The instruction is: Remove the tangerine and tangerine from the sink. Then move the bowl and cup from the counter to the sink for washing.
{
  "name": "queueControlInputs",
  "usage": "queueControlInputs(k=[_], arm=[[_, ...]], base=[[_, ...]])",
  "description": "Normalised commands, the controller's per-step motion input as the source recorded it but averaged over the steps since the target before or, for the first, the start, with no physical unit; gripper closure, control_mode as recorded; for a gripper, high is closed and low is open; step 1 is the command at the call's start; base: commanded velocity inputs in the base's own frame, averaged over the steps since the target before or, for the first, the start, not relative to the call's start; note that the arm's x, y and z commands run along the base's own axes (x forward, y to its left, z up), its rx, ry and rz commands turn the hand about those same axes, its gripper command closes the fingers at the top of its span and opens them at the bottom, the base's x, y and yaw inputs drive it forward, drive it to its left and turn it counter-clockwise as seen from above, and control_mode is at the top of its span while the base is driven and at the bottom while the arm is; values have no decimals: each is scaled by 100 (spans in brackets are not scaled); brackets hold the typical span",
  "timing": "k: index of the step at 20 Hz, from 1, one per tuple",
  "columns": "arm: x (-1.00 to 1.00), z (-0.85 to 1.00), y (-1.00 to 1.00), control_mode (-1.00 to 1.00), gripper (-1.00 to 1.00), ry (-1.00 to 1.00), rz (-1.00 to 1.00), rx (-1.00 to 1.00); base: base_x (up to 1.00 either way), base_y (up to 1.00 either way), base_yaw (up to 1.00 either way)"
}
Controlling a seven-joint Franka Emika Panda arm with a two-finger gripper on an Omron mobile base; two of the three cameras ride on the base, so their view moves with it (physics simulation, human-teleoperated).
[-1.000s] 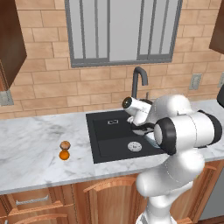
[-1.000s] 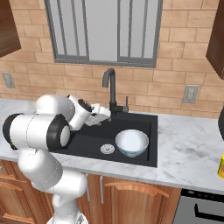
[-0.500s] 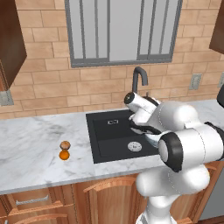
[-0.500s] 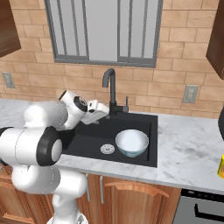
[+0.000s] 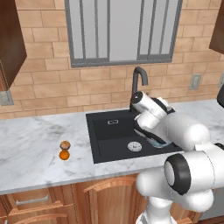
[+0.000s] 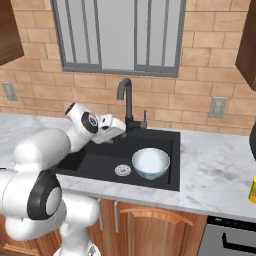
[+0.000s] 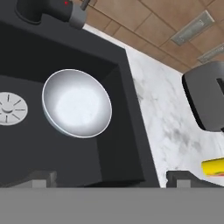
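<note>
The white bowl [image 6: 150, 163] [image 7: 76, 103] rests in the black sink [image 6: 95, 162] [image 5: 109, 135], to the right of the silver drain [image 6: 122, 170]. My gripper [image 6: 120, 131] [image 7: 111, 179] hangs open over the sink's back part near the faucet [image 6: 126, 97], with nothing between its fingertips [image 7: 40, 177]. Two tangerines lie one behind the other on the counter [image 5: 35, 148] left of the sink, a dull tan one [image 5: 64, 145] and a bright orange one [image 5: 64, 154]. The yellow cup [image 6: 252, 190] [image 7: 214, 167] stands on the counter far to the right. In the left base view my arm hides most of the bowl.
A brick wall with a window runs behind the counter, with an outlet [image 6: 218, 107] right of the sink. A dark bulky object [image 7: 205, 98] sits on the marble beyond the cup. A stove front [image 6: 230, 237] is below at the right.
The arm's large links have swung round toward the base while the hand has stayed over the back of the sink. The jaws have stayed open. Bowl and fruits have not moved.
</note>
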Motion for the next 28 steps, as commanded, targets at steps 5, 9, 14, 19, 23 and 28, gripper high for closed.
queueControlInputs(k=[5, 9, 14, 19, 23, 28], arm=[[-28, 26, -25, -100, -100, 5, 3, 5], [-24, 29, -31, -100, -100, 9, 2, 5], [-19, 29, -34, -100, -100, 10, 3, 1], [-18, 25, -35, -100, -100, 7, 3, 1], [-14, 22, -36, -100, -100, 5, 0, 2], [-12, 22, -33, -100, -100, 5, 0, 8]], base=[[0, 0, 0], [0, 0, 0], [0, 0, 0], [0, 0, 0], [0, 0, 0], [0, 0, 0]])
